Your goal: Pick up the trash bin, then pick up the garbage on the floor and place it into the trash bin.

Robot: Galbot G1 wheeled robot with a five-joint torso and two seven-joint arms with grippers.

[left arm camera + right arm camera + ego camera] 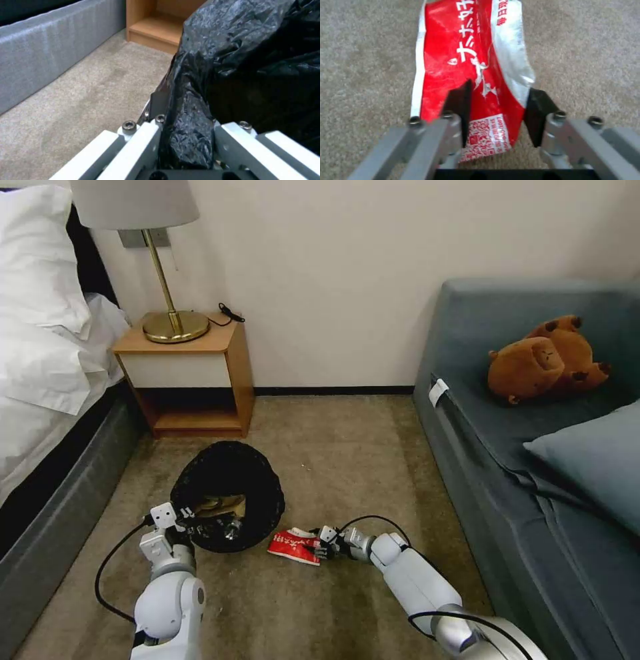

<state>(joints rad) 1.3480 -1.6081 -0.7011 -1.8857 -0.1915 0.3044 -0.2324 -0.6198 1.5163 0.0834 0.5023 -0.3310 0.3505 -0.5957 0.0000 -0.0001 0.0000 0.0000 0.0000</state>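
Your left gripper point(186, 140) is clamped on the bag-covered rim of the trash bin point(227, 493), whose mouth tips toward you; its contents are hard to make out. Just right of the bin, your right gripper point(498, 112) straddles the red-and-white packet point(473, 75) on the carpet point(333, 447), partly closed, pads touching it.

Open carpet point(333, 447) runs up frame centre to the wall. Nightstand point(190, 380) and bed point(47, 380) block upper left; sofa point(533, 447) walls off the right. Trash bin point(227, 493) occupies lower-left centre.
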